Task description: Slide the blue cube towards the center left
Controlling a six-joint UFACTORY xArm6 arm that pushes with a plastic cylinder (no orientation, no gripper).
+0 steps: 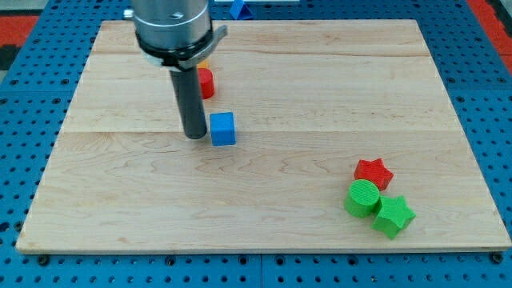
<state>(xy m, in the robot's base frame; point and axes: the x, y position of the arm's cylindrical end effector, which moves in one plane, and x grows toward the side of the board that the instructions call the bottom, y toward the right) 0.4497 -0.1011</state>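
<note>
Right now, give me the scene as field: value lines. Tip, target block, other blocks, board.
tip: my tip on the board, just at the view's left of the blue cube
target: blue cube, near board centre
behind rod: red block, partly hidden; a sliver of yellow above it, shape unclear
lower right cluster: red star, green cylinder, green star
surface: wooden board

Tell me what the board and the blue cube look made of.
Board: pale wood, matte, with visible grain and plank seams. Blue cube: probably moulded or printed plastic, uniform colour, dull sheen; cannot be sure. My tip stands just at the cube's left in the view.
</note>
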